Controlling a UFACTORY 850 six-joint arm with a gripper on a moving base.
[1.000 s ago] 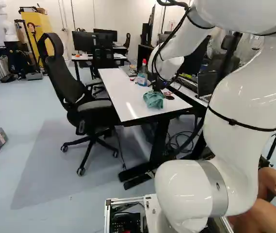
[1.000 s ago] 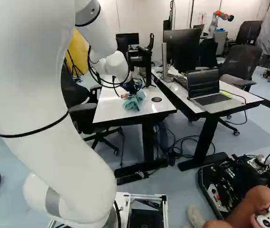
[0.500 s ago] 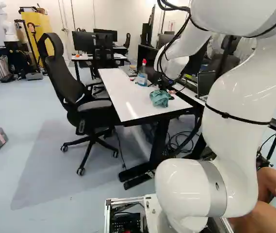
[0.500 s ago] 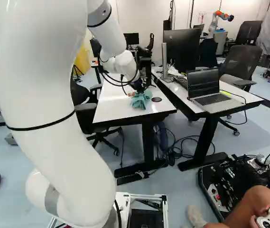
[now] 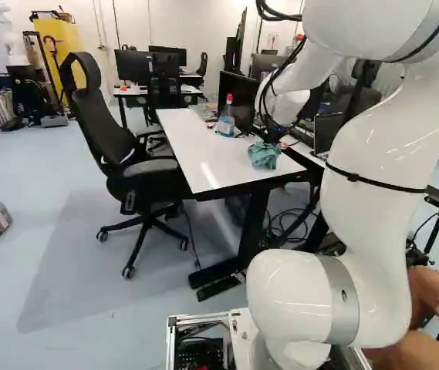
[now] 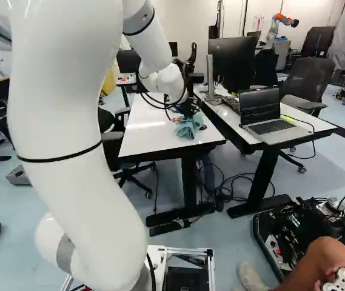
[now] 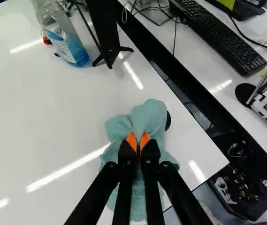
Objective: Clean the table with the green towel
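1. Holding the green towel (image 7: 149, 115) pinched in the gripper (image 7: 138, 141), bunched beneath and just ahead of the jaws on the white table (image 7: 39, 117).
2. Swept over the tabletop since the earlier pictures, towards the edge facing the neighbouring desk (image 7: 203, 70), dragging the towel along; now partly covering the dark disc (image 7: 168, 121) beside the jaws.
3. Probably mid-wipe, nearing the end of this stroke.
4. Best reversed before the edge, well clear of the bottle (image 7: 70, 44) farther ahead of the jaws.

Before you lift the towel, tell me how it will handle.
Likely floppy: the towel is creased and bunched around the tool. Its loose edges, spread past the grip, would probably hang and sway. Slipping seems unlikely, with orange pads pinching it from both sides.
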